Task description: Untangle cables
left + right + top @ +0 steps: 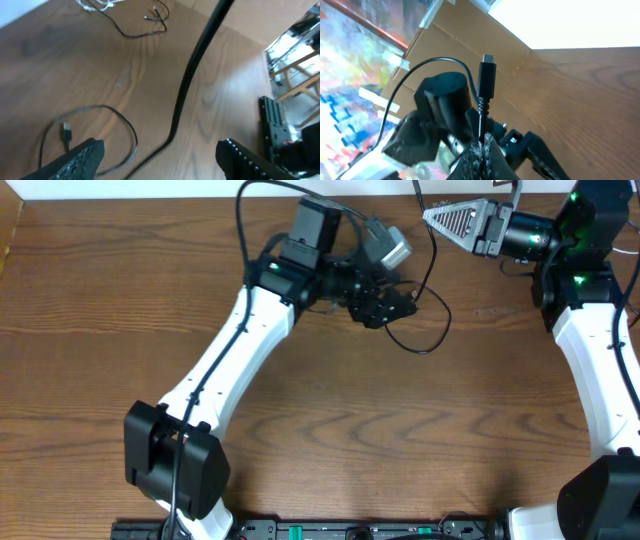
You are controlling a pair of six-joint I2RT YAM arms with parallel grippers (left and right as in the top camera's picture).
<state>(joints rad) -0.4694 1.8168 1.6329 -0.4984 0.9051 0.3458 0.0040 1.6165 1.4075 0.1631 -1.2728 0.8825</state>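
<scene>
A thin black cable (441, 330) lies in a loop on the wooden table right of my left gripper (398, 300). In the left wrist view its loop (134, 135) and small plug (66, 133) lie under the left finger. My left gripper (160, 152) is open and empty high above the table. My right gripper (432, 218) is shut on a second black cable, whose plug (487, 75) sticks up from the shut fingers (482, 147). That cable (187, 80) runs slanting down between the left jaws. A white cable (95, 5) and another thin black one (155, 20) lie far off.
The left arm's wrist (440, 100) is close in front of the right gripper. A cardboard wall (445, 45) stands at the table's edge. A black rail with electronics (275, 120) runs along one side of the table.
</scene>
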